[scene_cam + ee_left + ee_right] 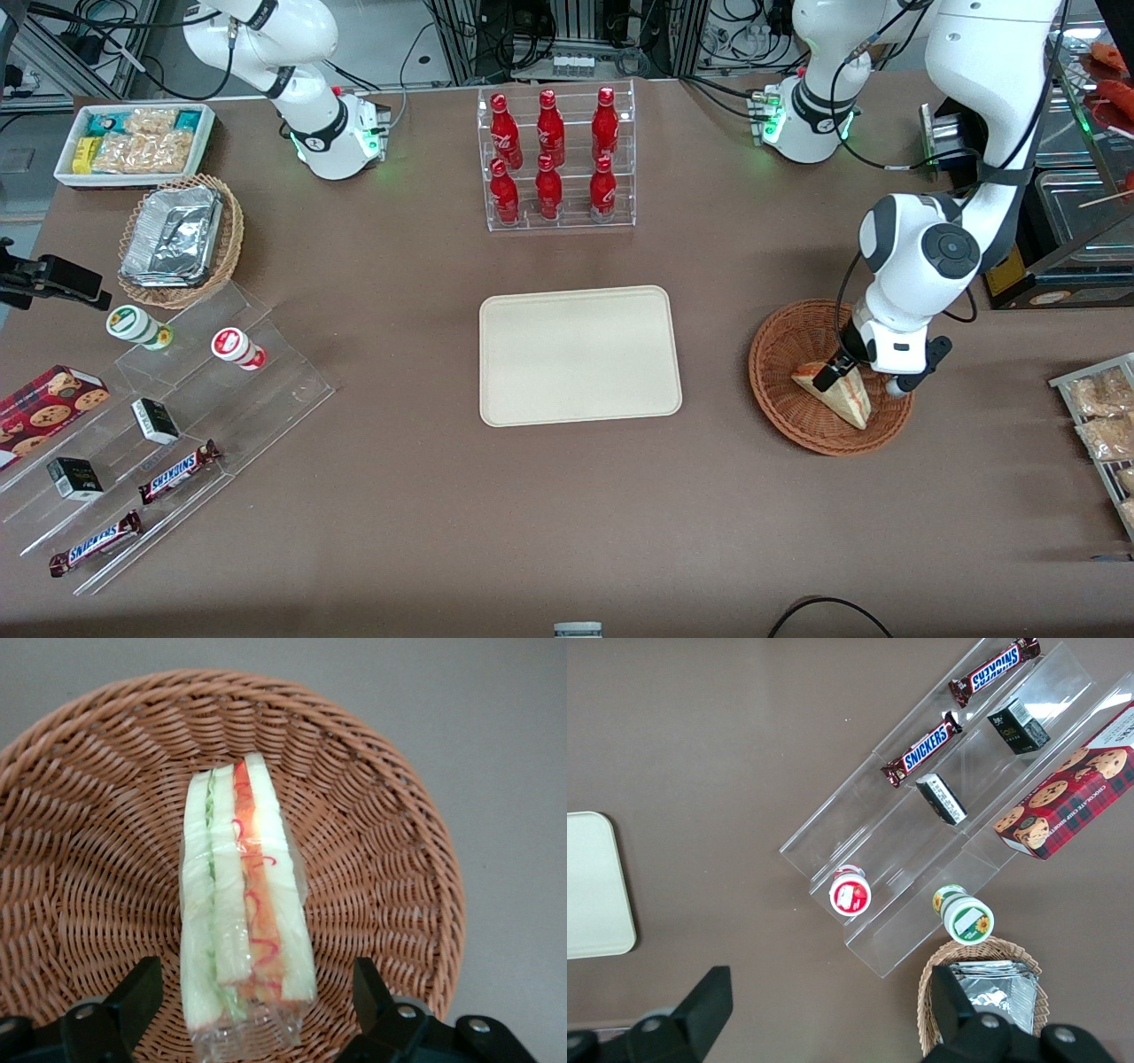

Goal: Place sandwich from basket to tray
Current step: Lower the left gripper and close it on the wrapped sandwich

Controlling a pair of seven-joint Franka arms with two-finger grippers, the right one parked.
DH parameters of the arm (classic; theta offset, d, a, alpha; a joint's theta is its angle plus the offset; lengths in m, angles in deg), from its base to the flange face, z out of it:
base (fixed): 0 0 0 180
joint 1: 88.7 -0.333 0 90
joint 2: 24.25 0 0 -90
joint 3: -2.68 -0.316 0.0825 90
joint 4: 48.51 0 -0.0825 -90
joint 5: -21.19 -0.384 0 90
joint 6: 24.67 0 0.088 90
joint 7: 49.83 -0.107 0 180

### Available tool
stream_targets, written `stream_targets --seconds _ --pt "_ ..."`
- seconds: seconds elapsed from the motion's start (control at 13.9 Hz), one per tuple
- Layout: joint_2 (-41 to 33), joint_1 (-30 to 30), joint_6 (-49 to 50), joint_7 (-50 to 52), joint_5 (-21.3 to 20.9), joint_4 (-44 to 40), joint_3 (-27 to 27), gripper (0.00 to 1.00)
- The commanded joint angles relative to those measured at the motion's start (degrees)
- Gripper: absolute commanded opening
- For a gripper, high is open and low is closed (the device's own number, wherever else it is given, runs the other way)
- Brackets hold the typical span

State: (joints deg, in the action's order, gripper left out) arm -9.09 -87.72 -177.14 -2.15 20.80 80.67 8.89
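Observation:
The sandwich, a plastic-wrapped white-bread wedge with orange-red and green filling, lies in the reddish-brown wicker basket toward the working arm's end of the table. It also shows in the left wrist view, lying in the basket. The left gripper hovers above the basket, over the sandwich's end farther from the front camera. In the left wrist view the gripper is open, one black finger on each side of the sandwich with a gap to both. The cream-beige tray lies at the table's middle, bare.
An acrylic rack of red bottles stands farther from the front camera than the tray. A tan basket with foil containers, a white snack bin and a clear shelf of snacks lie toward the parked arm's end. Snack packets lie beside the basket.

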Motion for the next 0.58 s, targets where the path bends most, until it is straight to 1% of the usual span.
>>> stream_targets --seconds 0.0,0.07,0.36,0.51 --pt "0.8 0.4 -1.6 1.4 -0.4 -0.1 -0.2 0.15" --pt "0.7 0.4 -1.5 1.1 -0.5 -0.2 -0.3 0.00" --pt "-1.4 0.3 -0.3 0.5 -1.4 -0.5 -0.6 0.00" --pt "-5.7 0.3 5.9 0.2 -1.9 -1.6 -0.5 0.00"
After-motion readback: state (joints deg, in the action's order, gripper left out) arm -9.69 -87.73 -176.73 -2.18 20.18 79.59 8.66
